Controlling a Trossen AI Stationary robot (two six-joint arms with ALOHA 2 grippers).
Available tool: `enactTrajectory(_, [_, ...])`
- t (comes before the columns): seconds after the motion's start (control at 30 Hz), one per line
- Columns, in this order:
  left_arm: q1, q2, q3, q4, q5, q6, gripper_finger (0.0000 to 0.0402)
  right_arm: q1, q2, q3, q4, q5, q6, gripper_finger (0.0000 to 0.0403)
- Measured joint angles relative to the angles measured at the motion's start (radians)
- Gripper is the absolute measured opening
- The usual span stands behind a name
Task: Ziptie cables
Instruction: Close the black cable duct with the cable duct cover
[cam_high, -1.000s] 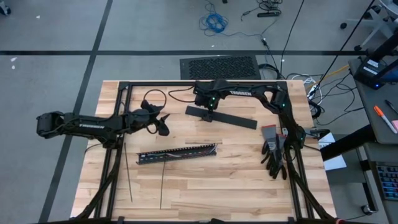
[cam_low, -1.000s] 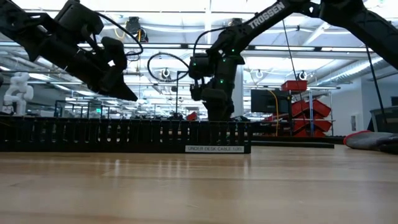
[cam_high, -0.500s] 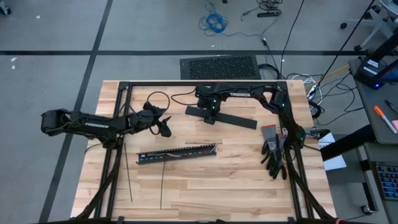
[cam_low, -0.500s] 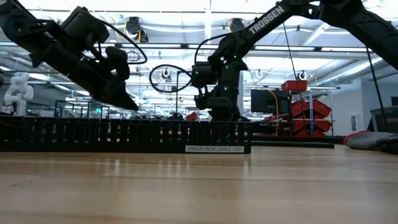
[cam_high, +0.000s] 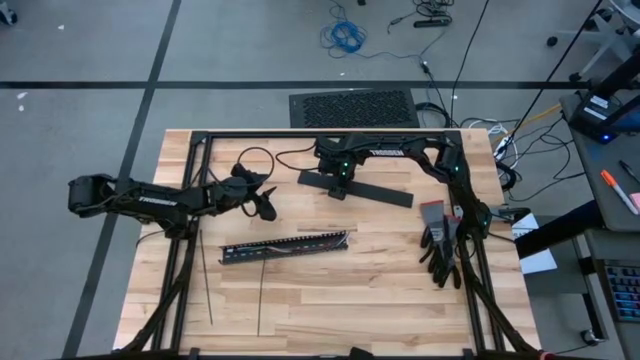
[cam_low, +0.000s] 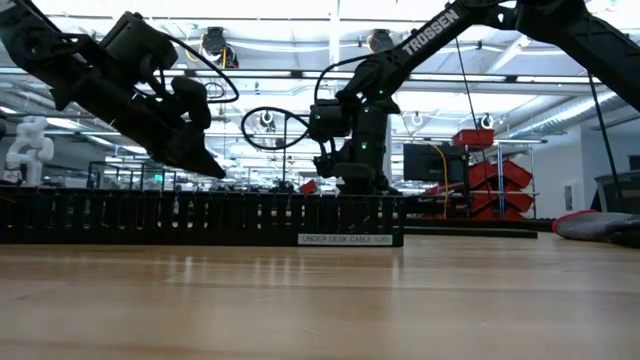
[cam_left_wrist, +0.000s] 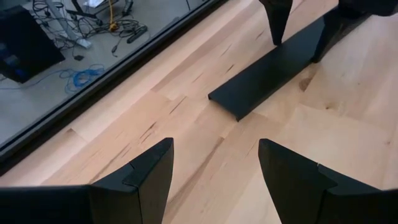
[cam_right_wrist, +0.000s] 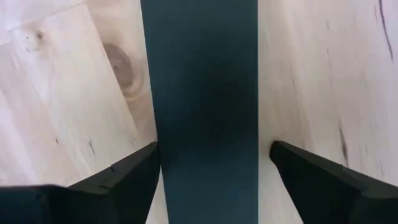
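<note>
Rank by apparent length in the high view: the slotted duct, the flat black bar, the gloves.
1. Slotted duct, longest.
2. Flat black bar, slightly shorter.
3. Gloves, clearly shortest.

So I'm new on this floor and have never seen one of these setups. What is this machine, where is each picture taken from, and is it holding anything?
It is a robot with two dark jointed arms at a wooden table, each ending in a two-finger gripper. One picture looks straight down from above, one looks level across the tabletop, and two come from cameras on the wrists.

The left gripper hangs open above the table, holding nothing. The right gripper is open too, its fingers either side of a flat black bar; the right wrist view shows the bar between the fingers, not clamped.

Also on the table are a long black slotted duct, two thin dark zipties nearer the front edge, and dark gloves on the right. The cables are hard to make out.
</note>
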Motion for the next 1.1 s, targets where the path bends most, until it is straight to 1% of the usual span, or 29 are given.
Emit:
enactTrajectory(0.1, [0.0,0.0,0.0,0.0,0.0,0.0,0.0233,-0.002,0.0,0.0,0.002,0.001,-0.006,0.0298])
enactTrajectory(0.37, [0.0,0.0,0.0,-0.001,0.0,0.002,0.0233,-0.002,0.001,-0.001,0.001,0.006,-0.012,0.0288])
enactTrajectory(0.7, [0.0,0.0,0.0,-0.001,0.0,0.008,0.0233,-0.002,0.001,-0.001,-0.012,0.017,0.005,0.0221])
enactTrajectory(1.1, [0.0,0.0,0.0,0.0,-0.001,0.007,0.0233,-0.004,-0.008,-0.002,-0.044,0.022,0.006,0.0226])
